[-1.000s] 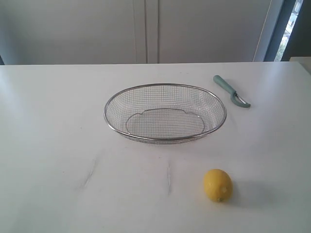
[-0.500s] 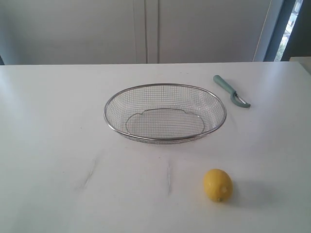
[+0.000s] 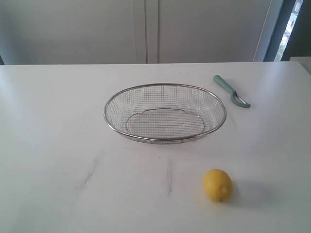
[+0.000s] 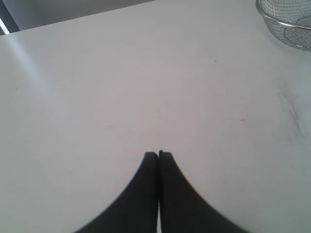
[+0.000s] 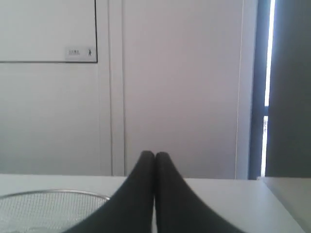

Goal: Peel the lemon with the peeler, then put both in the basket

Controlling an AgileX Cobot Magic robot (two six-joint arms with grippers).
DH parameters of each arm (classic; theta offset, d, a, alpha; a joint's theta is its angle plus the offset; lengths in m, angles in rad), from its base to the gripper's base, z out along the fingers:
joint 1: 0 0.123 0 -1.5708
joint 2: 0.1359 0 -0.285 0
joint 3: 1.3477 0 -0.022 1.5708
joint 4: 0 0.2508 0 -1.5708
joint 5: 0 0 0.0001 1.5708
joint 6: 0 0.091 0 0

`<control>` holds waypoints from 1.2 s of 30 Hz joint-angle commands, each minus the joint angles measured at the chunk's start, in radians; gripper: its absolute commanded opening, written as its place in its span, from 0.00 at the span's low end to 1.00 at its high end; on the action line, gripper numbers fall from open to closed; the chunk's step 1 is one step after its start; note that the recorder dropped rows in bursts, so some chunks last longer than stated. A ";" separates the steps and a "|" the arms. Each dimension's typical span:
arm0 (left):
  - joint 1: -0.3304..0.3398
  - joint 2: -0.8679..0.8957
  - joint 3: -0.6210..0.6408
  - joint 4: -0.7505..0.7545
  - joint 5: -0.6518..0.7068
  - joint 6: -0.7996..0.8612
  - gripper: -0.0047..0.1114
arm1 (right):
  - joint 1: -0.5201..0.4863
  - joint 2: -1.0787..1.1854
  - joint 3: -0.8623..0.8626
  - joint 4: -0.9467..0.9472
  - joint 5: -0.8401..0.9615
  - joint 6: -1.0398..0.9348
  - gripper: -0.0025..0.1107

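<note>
Nothing of the task is done yet, judging by how things lie. In the exterior view the left half of the white table is bare apart from a faint grey scuff at lower left. The wire basket sits in the middle of the frame and holds nothing. To its right, at upper right, the peeler lies flat on the table just beside the basket rim but not touching it, blade end toward the right. The lemon rests at lower right, well apart from both, its skin whole.

Neither arm shows in that view. The left gripper has its jaws pressed together over bare table, pinching nothing. The right gripper is pressed together too, empty, aimed level toward the wall behind the table.

All remains: picking up peeler and lemon, peeling, then putting both in the basket. Nothing blocks either item; the basket sits to their left.
</note>
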 commanded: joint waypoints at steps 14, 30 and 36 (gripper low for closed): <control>-0.005 -0.005 0.002 -0.002 0.005 -0.001 0.04 | 0.004 -0.005 0.005 0.055 -0.245 0.379 0.02; -0.005 -0.005 0.002 -0.002 0.005 -0.001 0.04 | 0.004 0.572 -0.228 0.424 0.044 0.306 0.02; -0.005 -0.005 0.002 -0.002 0.005 -0.001 0.04 | -0.005 1.234 -0.836 0.423 0.403 -0.108 0.02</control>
